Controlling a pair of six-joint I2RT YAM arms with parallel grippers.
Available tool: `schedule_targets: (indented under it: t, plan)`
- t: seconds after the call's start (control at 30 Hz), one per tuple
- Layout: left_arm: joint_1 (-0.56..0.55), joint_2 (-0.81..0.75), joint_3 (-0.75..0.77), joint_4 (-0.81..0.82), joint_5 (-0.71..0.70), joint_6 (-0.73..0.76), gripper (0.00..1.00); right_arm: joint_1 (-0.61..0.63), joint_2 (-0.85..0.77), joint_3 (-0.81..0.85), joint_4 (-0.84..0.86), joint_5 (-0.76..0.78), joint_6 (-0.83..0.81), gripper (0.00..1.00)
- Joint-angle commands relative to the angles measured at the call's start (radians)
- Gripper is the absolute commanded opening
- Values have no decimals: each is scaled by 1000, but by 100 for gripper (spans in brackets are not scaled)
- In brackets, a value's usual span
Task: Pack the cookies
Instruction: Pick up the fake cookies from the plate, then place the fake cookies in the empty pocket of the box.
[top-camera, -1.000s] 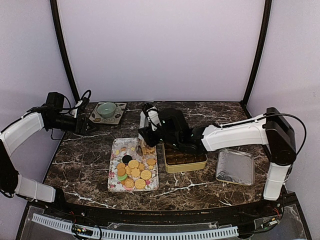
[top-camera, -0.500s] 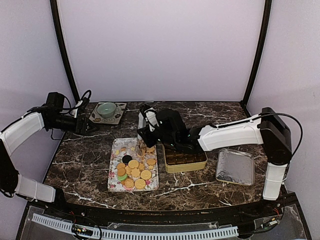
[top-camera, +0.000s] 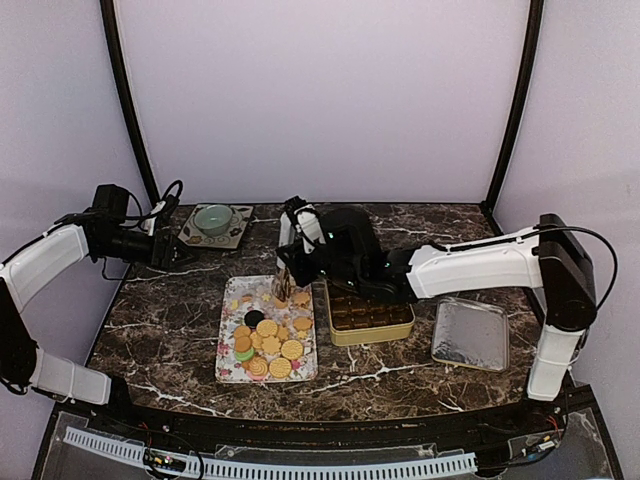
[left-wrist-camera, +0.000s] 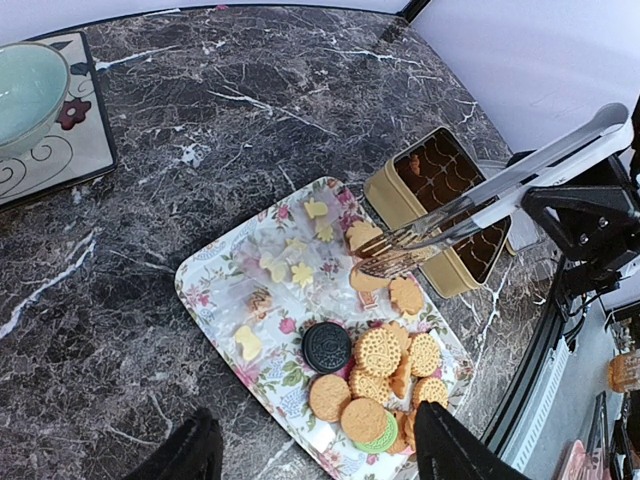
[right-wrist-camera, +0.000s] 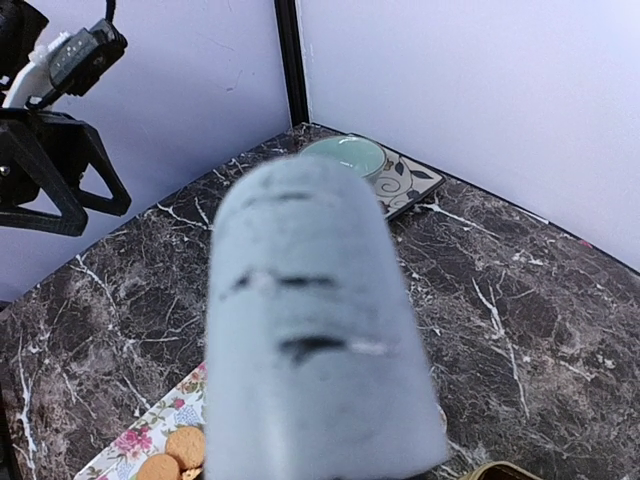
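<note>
The cookies (top-camera: 266, 342) lie heaped at the near end of a flower-patterned tray (top-camera: 232, 300); most are golden, one is dark (left-wrist-camera: 327, 346) and one green. My right gripper (top-camera: 306, 250) is shut on metal tongs (left-wrist-camera: 440, 225). The tongs slant down to the tray's far right corner, and their tips rest against a golden cookie (left-wrist-camera: 366, 280). In the right wrist view the blurred tongs handle (right-wrist-camera: 310, 330) hides the fingers. My left gripper (left-wrist-camera: 320, 468) hangs open high over the table's left side, away from the tray. The gold tin (top-camera: 371, 318) stands right of the tray.
A green bowl (top-camera: 213, 218) sits on a patterned tile at the back left. The tin's lid (top-camera: 470, 335) lies flat at the right. Dark marble table with purple walls and black corner posts on three sides.
The tongs' arms have come closer together at the tray's far end, and the right arm has risen slightly. The left arm has not moved.
</note>
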Motion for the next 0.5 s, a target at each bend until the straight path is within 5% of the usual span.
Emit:
schedule_targets:
  t: [0.0, 0.47]
  plan:
    - [5, 0, 27, -13, 19, -7, 68, -10, -117, -17, 31, 20, -7, 2]
    - [5, -2, 29, -10, 16, -5, 68, -163, -461, -275, -60, 168, -57, 2]
